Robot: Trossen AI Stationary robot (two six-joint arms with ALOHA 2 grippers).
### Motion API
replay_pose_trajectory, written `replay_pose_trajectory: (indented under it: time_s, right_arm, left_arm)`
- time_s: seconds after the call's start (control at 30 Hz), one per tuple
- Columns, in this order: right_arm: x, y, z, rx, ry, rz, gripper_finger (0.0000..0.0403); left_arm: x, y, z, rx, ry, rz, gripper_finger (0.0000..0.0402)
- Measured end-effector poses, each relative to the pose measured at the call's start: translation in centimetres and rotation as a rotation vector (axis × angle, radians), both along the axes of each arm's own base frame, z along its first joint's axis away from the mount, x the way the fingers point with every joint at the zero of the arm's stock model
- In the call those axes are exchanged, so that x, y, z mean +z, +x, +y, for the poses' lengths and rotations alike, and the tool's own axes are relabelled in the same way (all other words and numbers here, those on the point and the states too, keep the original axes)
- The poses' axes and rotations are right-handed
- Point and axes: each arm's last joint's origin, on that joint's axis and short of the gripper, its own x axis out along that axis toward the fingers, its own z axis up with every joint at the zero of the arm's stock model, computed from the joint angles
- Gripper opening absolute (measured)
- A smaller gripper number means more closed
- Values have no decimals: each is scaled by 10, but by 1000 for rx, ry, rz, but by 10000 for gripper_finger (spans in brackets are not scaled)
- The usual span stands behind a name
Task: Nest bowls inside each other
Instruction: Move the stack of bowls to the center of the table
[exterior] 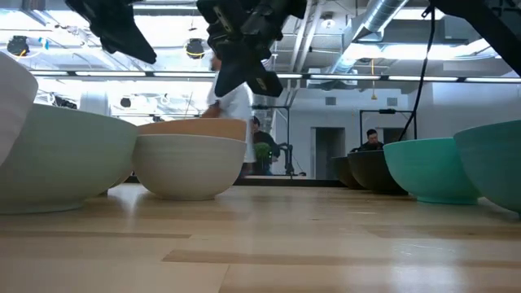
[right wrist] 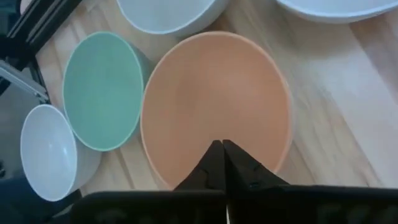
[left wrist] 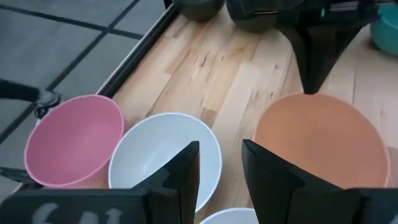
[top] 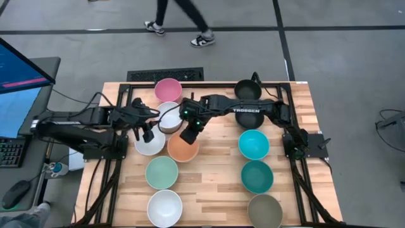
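Observation:
Several bowls stand upright on the wooden table. On the left side are a pink bowl (top: 168, 88), white bowls (top: 169, 114) (top: 150, 142) (top: 164, 207), an orange bowl (top: 183, 147) and a pale green bowl (top: 162, 171). On the right are two black bowls (top: 248, 90), two teal bowls (top: 254, 144) (top: 257, 175) and a grey-olive bowl (top: 264, 210). My right gripper (right wrist: 222, 158) is shut and hovers above the orange bowl (right wrist: 217, 99), clear of its rim (exterior: 191, 124). My left gripper (left wrist: 221, 168) is open above the white bowls (left wrist: 165, 155), beside the orange bowl (left wrist: 323, 140).
A dark metal frame (top: 120, 95) borders the table's left, far and right edges. The two arms are close together over the left middle. Bare wood (top: 218, 164) lies between the two columns of bowls. A person walks on the floor (top: 183, 25) beyond the far edge.

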Motion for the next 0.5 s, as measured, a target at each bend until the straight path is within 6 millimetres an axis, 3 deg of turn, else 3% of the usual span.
replay_pose_trajectory:
  time_s: [0.17, 0.3, 0.5]
  right_arm:
    - [-13, -1, 7, 26, 47, 33, 10]
    - [-14, 2, 5, 0, -34, 10, 7]
    - [19, -11, -25, -129, -168, -71, 15]
  left_arm:
    - [0, 9, 0, 2, -3, -22, 112]
    - [-1, 8, 0, 8, -17, -11, 112]
    - [-17, 3, -4, -58, -158, 154, 112]
